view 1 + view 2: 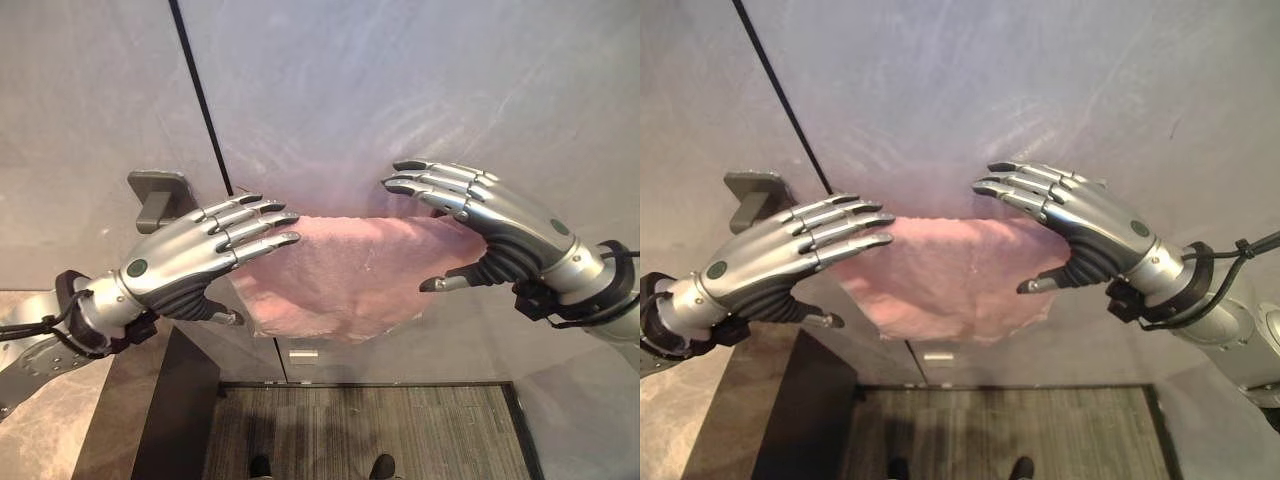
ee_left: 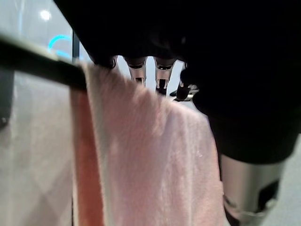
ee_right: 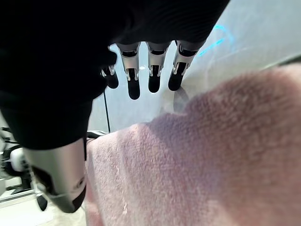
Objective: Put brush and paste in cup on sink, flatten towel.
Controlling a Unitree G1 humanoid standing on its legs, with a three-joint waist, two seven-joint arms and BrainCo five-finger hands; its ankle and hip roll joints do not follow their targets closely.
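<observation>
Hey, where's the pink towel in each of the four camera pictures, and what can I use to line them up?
Left eye view: pink towel hangs at centre, between both robot hands.
Right eye view: at centre, slightly further left.
Left wrist view: draped over the dark rail, running through the middle.
Right wrist view: lower right area.
Shared landmark: the left robot hand and right robot hand flank it.

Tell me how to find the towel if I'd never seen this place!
Look at the big grey wall straight ahead and find the dark rail fixed across it. The towel hangs over that rail, between the left robot hand and the right robot hand, both with straight fingers. It is the only soft, fluffy pink thing there.
</observation>
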